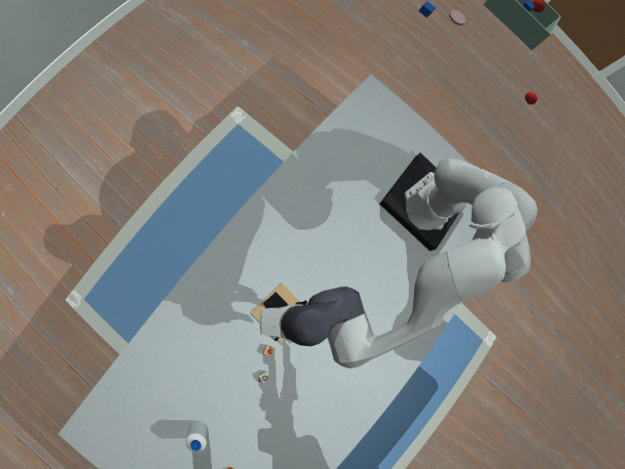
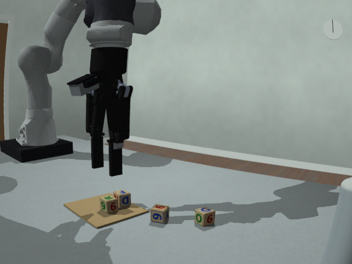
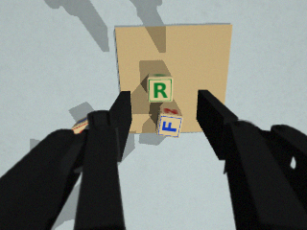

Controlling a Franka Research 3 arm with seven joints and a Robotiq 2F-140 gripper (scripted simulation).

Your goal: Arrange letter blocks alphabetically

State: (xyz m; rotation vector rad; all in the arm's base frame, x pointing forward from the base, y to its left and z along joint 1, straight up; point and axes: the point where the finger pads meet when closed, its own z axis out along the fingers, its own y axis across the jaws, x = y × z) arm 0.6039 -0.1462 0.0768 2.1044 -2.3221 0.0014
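Observation:
A tan mat (image 2: pixel 82 205) (image 3: pixel 201 48) (image 1: pixel 285 291) lies on the grey table. On it stands a block with a green R on top (image 2: pixel 108 203) (image 3: pixel 160 89). A block with a blue F on top (image 2: pixel 122 198) (image 3: pixel 170 126) stands close to it, turned a little askew at the mat's edge. Off the mat stand a block with a red 6 on top (image 2: pixel 159 213) (image 1: pixel 269 350) and a block with a blue G on top (image 2: pixel 204 216) (image 1: pixel 263 376). My gripper (image 2: pixel 106 170) (image 3: pixel 164 104) hangs well above the two blocks on the mat, its fingers partly apart and empty.
A white cylinder with a blue cap (image 1: pixel 196 439) (image 2: pixel 339 221) stands near the table's corner. Blue panels (image 1: pixel 176 227) (image 1: pixel 443 363) flank the grey table. The robot's base (image 1: pixel 419 201) (image 2: pixel 34 149) is at the back.

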